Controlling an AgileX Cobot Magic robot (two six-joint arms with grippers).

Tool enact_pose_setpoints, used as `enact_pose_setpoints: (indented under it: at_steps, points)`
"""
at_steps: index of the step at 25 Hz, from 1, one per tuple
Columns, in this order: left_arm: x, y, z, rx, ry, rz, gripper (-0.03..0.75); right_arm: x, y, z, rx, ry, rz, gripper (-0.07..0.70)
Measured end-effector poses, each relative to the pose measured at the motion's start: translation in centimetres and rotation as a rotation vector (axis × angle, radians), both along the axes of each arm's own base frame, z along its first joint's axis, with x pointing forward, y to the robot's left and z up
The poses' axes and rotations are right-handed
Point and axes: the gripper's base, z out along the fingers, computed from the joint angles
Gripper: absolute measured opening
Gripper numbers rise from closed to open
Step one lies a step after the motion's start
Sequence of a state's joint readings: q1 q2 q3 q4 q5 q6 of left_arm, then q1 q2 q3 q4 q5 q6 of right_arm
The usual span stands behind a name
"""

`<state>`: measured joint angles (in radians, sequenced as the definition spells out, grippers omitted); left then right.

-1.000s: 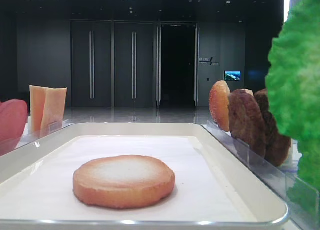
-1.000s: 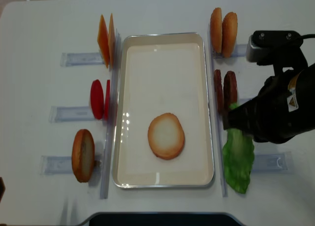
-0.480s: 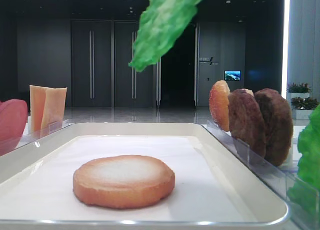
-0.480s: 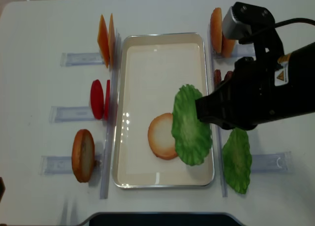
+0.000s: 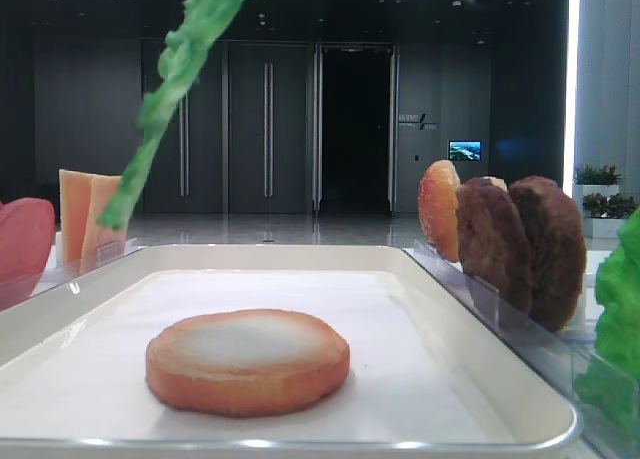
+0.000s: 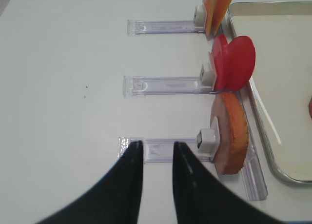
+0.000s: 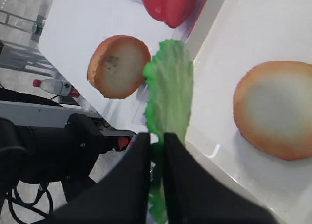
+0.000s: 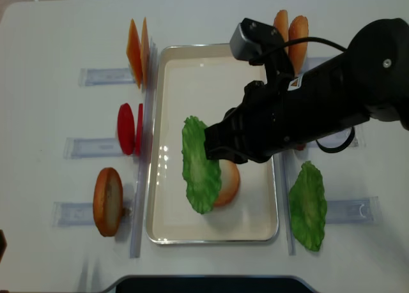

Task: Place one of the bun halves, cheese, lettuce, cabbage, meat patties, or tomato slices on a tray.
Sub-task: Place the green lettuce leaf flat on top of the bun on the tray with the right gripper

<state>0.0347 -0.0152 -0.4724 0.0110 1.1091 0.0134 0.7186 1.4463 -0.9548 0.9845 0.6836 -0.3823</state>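
My right gripper (image 7: 157,138) is shut on the edge of a frilly green lettuce (image 8: 200,165) leaf, which hangs above the left half of the off-white tray (image 8: 211,47). The leaf (image 7: 168,87) overlaps the left side of a bun half (image 8: 230,181) lying flat on the tray's paper liner. From table level the lettuce (image 5: 170,89) dangles high above the bun half (image 5: 248,361). My left gripper (image 6: 155,147) hovers over the table left of the tray. Its fingers stand close together with nothing between them.
Clear holders flank the tray. On the left stand cheese (image 8: 137,50), tomato slices (image 8: 128,128) and a bun half (image 8: 107,200). On the right are bun halves (image 8: 289,31), meat patties (image 5: 520,249) and a second lettuce leaf (image 8: 308,203).
My right gripper has lifted the lettuce from the right-hand holder and carried it leftward across the tray, from the right rim to over the bun's left side. The left gripper stayed put.
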Motion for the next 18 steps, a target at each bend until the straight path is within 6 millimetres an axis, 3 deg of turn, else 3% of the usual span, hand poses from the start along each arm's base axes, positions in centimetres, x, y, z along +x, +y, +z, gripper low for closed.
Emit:
enact_pose_setpoints:
  at_steps: [11, 18]
  points:
    - [0.0, 0.0, 0.0, 0.000, 0.000, 0.000, 0.160, 2.0, 2.5, -4.0, 0.064, 0.037, 0.031, 0.073]
    - [0.0, 0.0, 0.0, 0.000, 0.000, 0.000, 0.160, 3.6, 1.9, -5.8, 0.043, 0.059, -0.005, 0.073]
